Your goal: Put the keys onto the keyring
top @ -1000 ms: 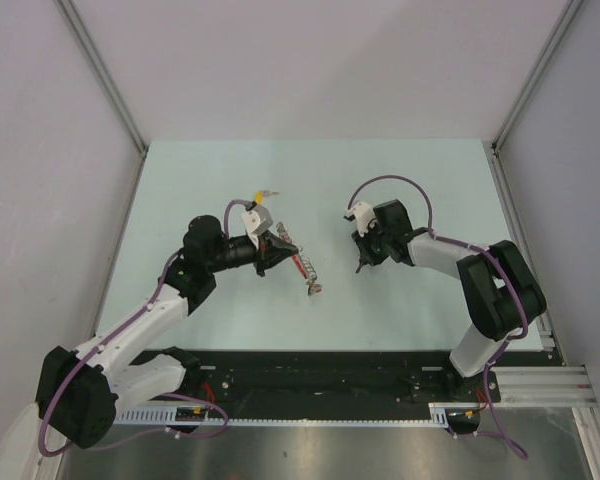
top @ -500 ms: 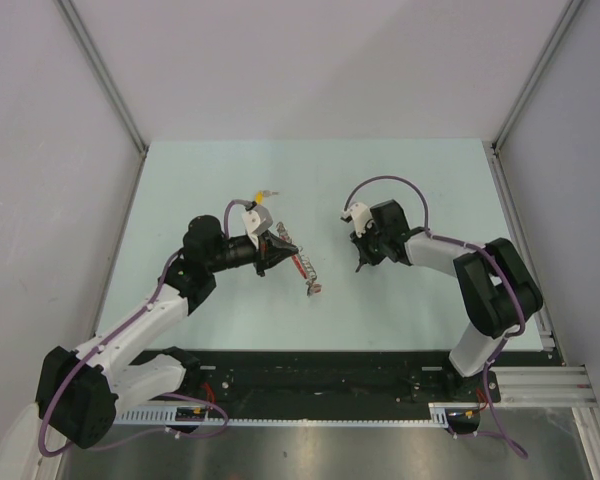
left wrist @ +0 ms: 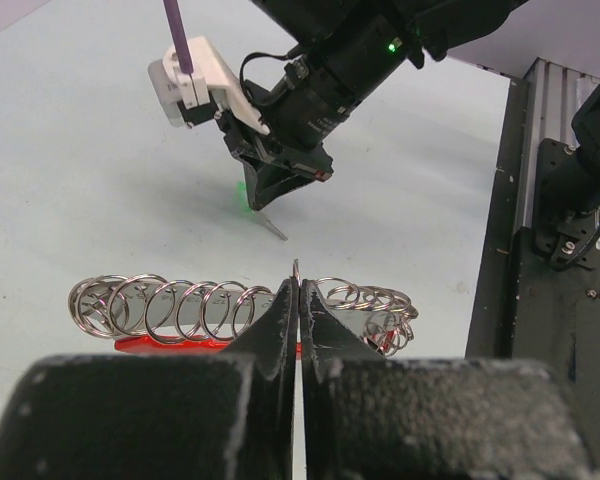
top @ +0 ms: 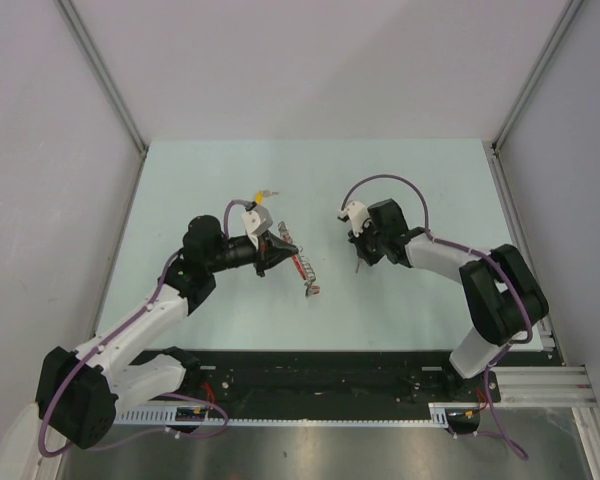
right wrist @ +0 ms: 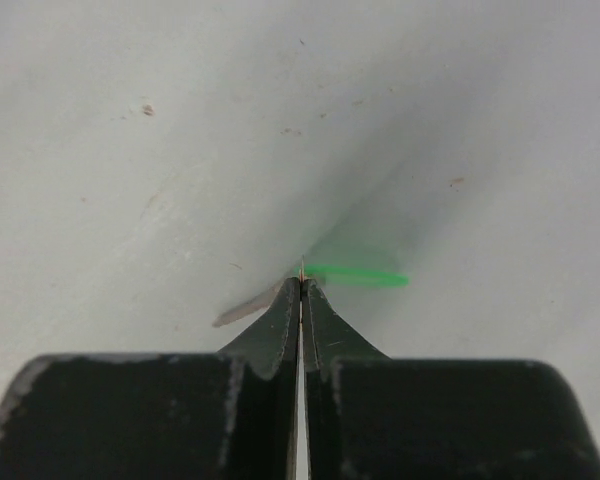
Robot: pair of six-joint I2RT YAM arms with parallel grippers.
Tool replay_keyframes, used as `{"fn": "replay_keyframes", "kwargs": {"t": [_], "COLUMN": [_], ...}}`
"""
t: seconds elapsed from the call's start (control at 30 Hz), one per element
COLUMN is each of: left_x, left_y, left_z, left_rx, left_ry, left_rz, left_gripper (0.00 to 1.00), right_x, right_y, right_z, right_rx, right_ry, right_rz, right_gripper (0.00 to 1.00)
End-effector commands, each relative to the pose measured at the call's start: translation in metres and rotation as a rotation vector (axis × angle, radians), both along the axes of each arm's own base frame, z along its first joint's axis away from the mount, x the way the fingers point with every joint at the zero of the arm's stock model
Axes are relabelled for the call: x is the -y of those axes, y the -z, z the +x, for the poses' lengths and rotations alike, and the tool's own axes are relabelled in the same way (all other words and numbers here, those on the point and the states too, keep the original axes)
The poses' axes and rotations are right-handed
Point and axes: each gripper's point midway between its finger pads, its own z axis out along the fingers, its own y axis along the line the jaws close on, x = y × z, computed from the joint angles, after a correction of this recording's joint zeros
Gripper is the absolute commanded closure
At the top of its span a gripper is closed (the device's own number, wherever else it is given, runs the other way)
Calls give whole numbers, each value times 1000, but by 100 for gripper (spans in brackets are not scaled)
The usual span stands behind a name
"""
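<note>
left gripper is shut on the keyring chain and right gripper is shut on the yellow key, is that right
One slip: the right gripper is shut on the green key, not a yellow one, as the right wrist view shows. The left gripper is indeed shut on the keyring chain.
</note>
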Motion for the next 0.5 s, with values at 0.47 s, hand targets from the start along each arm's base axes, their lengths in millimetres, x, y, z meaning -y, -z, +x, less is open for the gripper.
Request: {"fn": "replay_keyframes", "kwargs": {"t": [0.47], "left_x": [13], "left_y": [-42], "left_z": [-32], "left_rx": [228], "left_ry": [275], "left_rz": [-49], "left_gripper": [100], "right_x": [-78], "right_y": [-178], "right_z": [-91], "right_rx": [299], "right_ry": [-337], "right_rz": [294], "right_gripper": [100]}}
